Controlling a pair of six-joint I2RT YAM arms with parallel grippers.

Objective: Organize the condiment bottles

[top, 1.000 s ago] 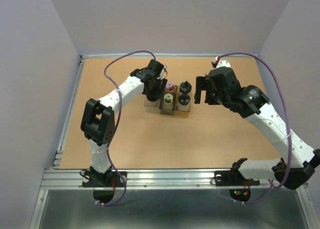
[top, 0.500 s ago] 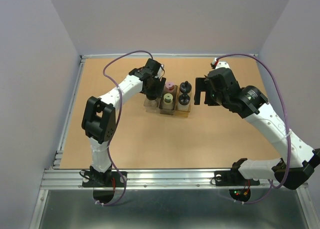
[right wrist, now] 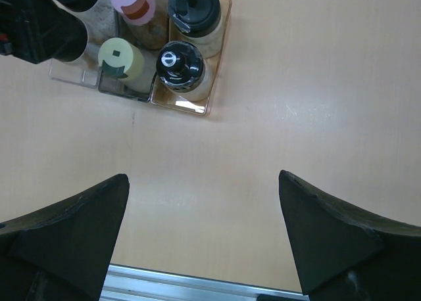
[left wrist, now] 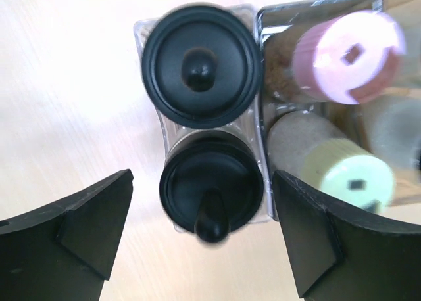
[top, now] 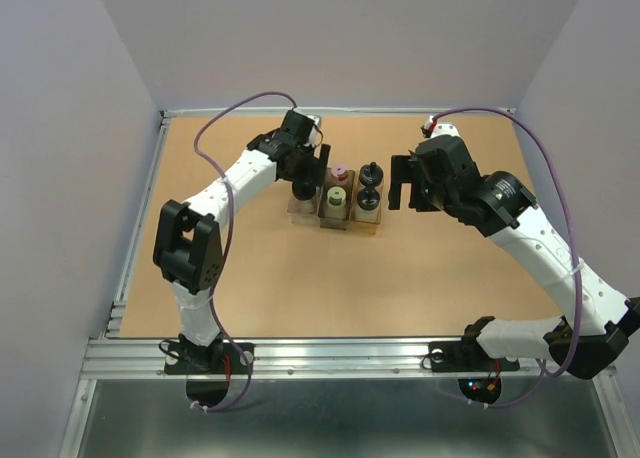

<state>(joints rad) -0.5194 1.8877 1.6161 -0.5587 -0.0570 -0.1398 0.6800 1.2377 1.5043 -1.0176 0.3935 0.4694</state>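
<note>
Left pincer [left wrist: 200, 238]: fingers spread wide, clamped on nothing, hanging directly above the rack [left wrist: 262, 127], over its left compartment.

In that compartment, two black-capped jars, one at the far end [left wrist: 197, 74] and one at the near end [left wrist: 210, 189], touching. Both upright, long axis vertical, knobs pointing up at the lens. Middle compartment: pink-capped jar [left wrist: 345, 58] at the far end, yellow-green-capped jar [left wrist: 352, 176] at the near end, also upright.

Right pincer [right wrist: 200, 238]: fingers wide apart, gripping nothing, off the right side of the rack and well apart from it. Right compartment holds two more black-capped jars [right wrist: 179, 64], caps up.

Rack sits on a tan table [top: 250, 278]; metal rail [top: 330, 353] along the near edge; pale lilac-grey walls [top: 340, 38] on three sides. Purple cables [top: 545, 168] loop over both arms.

Pink cap is blurred in the left wrist view, with the compartment beyond it cut off. From the right wrist, the left pincer covers the left compartment, and the far jars are clipped by the frame edge.
</note>
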